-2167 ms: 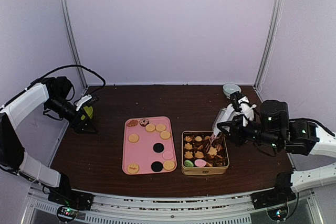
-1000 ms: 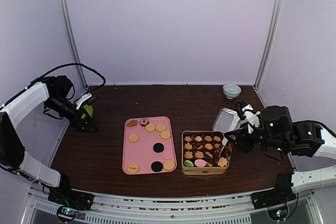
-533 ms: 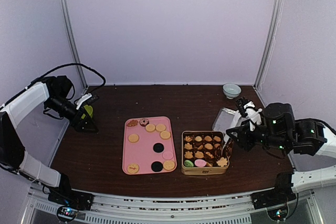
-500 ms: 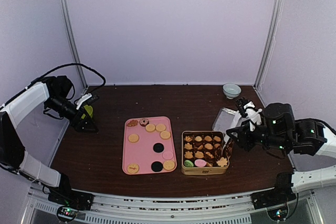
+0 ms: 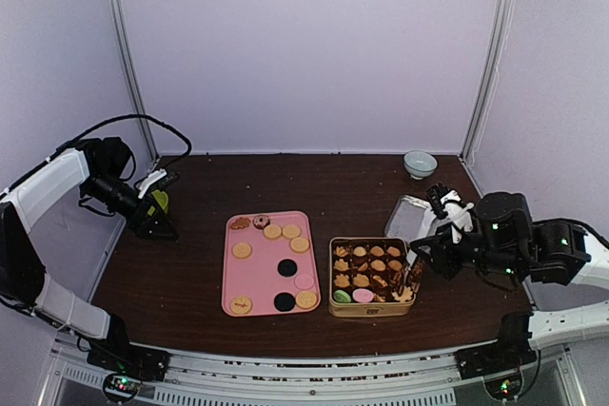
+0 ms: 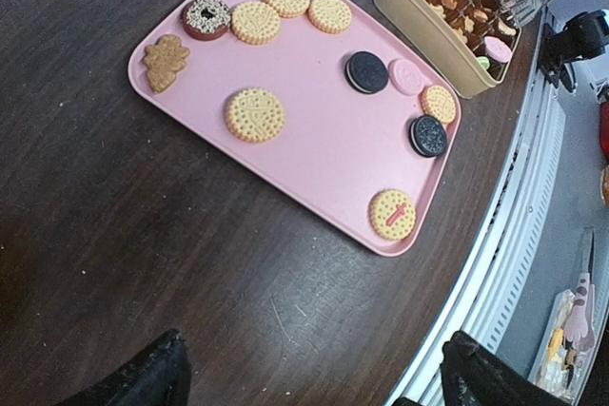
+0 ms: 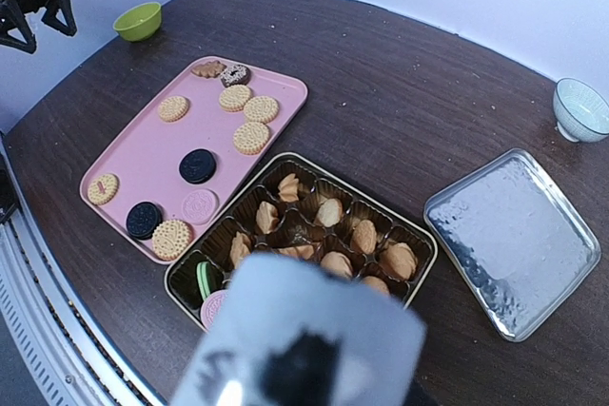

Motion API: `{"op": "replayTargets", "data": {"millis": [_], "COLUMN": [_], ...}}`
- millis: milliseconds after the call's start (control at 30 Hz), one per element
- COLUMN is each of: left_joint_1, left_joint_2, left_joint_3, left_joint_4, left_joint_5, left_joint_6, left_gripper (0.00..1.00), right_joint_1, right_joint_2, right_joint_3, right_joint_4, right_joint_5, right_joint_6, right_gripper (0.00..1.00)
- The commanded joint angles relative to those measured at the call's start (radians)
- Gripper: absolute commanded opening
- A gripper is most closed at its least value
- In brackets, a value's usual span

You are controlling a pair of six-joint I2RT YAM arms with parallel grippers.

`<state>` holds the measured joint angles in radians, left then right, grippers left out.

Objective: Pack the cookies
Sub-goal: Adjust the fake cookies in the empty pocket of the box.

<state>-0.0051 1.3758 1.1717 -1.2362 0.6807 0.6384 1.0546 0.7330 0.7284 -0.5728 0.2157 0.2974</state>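
Several tan, black and pink cookies (image 5: pixel 287 267) lie on a pink tray (image 5: pixel 257 278), which also shows in the left wrist view (image 6: pixel 314 130) and the right wrist view (image 7: pixel 143 173). A gold tin (image 5: pixel 371 312) right of the tray holds tan cookies (image 7: pixel 328 211) plus a green and a pink disc in a brown plastic insert. My right gripper (image 5: pixel 425 252) is shut on metal tongs (image 5: pixel 415 268) whose tips hang over the tin's right side. The blurred tongs (image 7: pixel 304 339) hide its fingers in the right wrist view. My left gripper (image 6: pixel 314 387) is open and empty over bare table, far left of the tray.
A silver tray (image 5: pixel 407 214) lies behind and right of the tin. A pale bowl (image 5: pixel 420 163) stands at the back right. A green bowl (image 5: pixel 160 202) sits beside the left gripper. The table's front edge and metal rail (image 6: pixel 514 235) run close to the pink tray.
My right gripper has drawn the tongs from the middle of the tin back to its right side. The left arm has not moved.
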Motion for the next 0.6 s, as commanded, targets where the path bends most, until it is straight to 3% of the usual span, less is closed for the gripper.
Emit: {"op": "replayTargets", "data": {"millis": [0, 233, 567], "left_joint_1": [0.009, 0.009, 0.009], "left_joint_2": [0.003, 0.006, 0.008], "left_joint_3": [0.033, 0.039, 0.046], "left_joint_4": [-0.011, -0.014, -0.019], "left_joint_5": [0.032, 0.036, 0.036], "left_joint_6": [0.011, 0.011, 0.012], "left_gripper": [0.94, 0.94, 0.94], "right_joint_1": [0.005, 0.005, 0.004], "right_joint_2": [-0.012, -0.018, 0.033], "right_joint_3": [-0.003, 0.038, 0.088], "right_joint_4": [0.031, 0.046, 0.101], "right_joint_5": [-0.027, -0.03, -0.052], "right_joint_6": [0.022, 0.022, -0.02], "right_gripper": [0.33, 0.27, 0.28]}}
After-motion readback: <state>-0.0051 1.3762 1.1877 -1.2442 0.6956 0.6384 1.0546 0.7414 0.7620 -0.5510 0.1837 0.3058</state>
